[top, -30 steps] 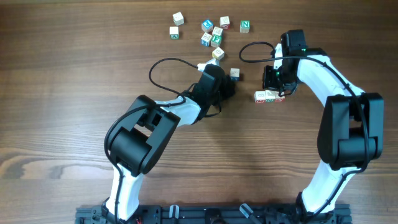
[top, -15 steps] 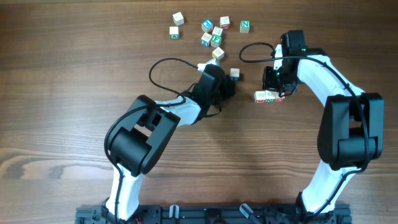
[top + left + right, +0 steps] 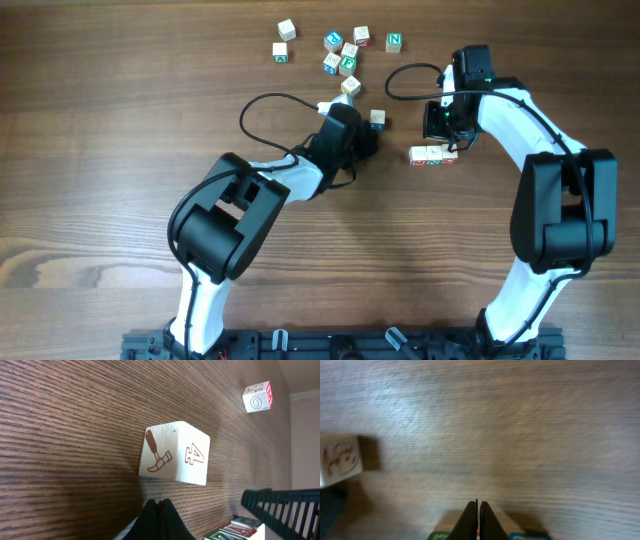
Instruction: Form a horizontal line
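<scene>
— Where is the line?

— The line [image 3: 432, 154] lies flat on the table [image 3: 100, 150], right of centre. It is three cubes side by side with edges joined, running left to right. Red, green and blue marks show on their faces.

— And the right gripper?

— The right gripper [image 3: 477, 508] hangs just over the line's far side, pointing down. Its fingers are pressed together with nothing between them. In its wrist view a green edge and a blue edge of the row show at the bottom, one on either side of the tips. Whether the tips touch the cubes I cannot tell.

— The left one?

— The left gripper [image 3: 159, 507] is left of the line and apart from it, low over the wood. Its fingers are also pressed together and empty. Near the tips, on their far side, stands the hammer cube [image 3: 175, 453], alone and not gripped. It has a brown hammer on one face and a red 4 on the next.

— Anything else?

— Loose cubes [image 3: 347, 64] are scattered on the far side of the table, left of the right arm, and none are lined up. An O cube [image 3: 257, 398] shows far off in the left wrist view. A blurred cube [image 3: 340, 460] with red marks sits at the left of the right wrist view. Which cube that is I cannot tell.
</scene>
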Controlling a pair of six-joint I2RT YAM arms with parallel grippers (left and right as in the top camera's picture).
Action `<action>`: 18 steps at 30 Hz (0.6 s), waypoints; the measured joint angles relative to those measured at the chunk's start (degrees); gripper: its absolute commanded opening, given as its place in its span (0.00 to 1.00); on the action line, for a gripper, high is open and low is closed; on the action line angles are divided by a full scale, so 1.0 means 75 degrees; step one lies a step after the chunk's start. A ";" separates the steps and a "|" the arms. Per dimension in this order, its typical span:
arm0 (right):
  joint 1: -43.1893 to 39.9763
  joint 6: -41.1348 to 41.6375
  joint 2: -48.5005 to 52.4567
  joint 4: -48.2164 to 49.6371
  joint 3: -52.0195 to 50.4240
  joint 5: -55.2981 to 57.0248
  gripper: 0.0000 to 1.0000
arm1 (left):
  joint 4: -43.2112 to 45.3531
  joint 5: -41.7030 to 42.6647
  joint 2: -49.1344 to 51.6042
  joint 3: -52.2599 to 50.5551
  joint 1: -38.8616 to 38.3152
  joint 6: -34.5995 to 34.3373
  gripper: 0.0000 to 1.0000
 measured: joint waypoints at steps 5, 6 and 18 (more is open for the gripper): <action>0.0000 0.0000 0.0000 -0.0041 0.0000 0.0495 0.05 | -0.0003 0.0000 0.0000 0.0000 0.0000 -0.0003 0.04; 0.0000 0.0000 0.0000 -0.0105 0.0000 0.0527 0.05 | 0.0000 0.0000 0.0000 0.0000 0.0000 0.0000 0.04; 0.0000 0.0000 0.0000 -0.0449 0.0000 0.0606 0.05 | -0.0003 0.0000 0.0000 0.0000 0.0000 0.0000 0.04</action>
